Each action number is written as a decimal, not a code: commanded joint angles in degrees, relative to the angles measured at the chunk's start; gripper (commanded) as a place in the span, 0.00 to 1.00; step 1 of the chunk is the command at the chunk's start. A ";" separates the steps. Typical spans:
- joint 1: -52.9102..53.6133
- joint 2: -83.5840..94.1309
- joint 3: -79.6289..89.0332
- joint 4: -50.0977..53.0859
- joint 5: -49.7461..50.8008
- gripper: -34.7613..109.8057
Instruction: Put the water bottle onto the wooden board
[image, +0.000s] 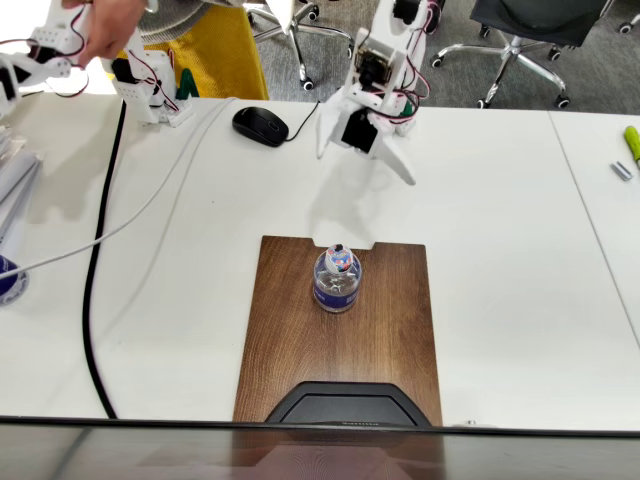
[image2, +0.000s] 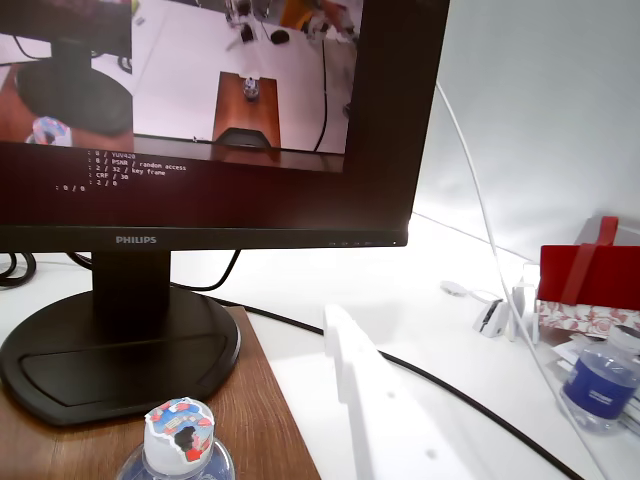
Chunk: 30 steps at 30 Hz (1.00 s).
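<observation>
Clear water bottle (image: 338, 281) with dark blue label, red-blue marked cap; dark brown wood-grain wooden board (image: 380, 320).

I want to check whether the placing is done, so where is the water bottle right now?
In the fixed view the water bottle stands upright on the wooden board, centred in its far half, apart from the tool, which hangs over the white table beyond.

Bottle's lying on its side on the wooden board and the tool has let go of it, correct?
Not quite. The water bottle stands upright on the wooden board, cap up, as the fixed view shows. The rest holds: the tool is raised behind the board, apart from the bottle.
</observation>
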 joint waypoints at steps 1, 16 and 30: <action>1.05 9.32 6.50 -0.97 -0.62 0.60; 4.83 45.00 29.09 18.11 -0.35 0.62; 6.06 60.21 37.09 19.95 -0.53 0.61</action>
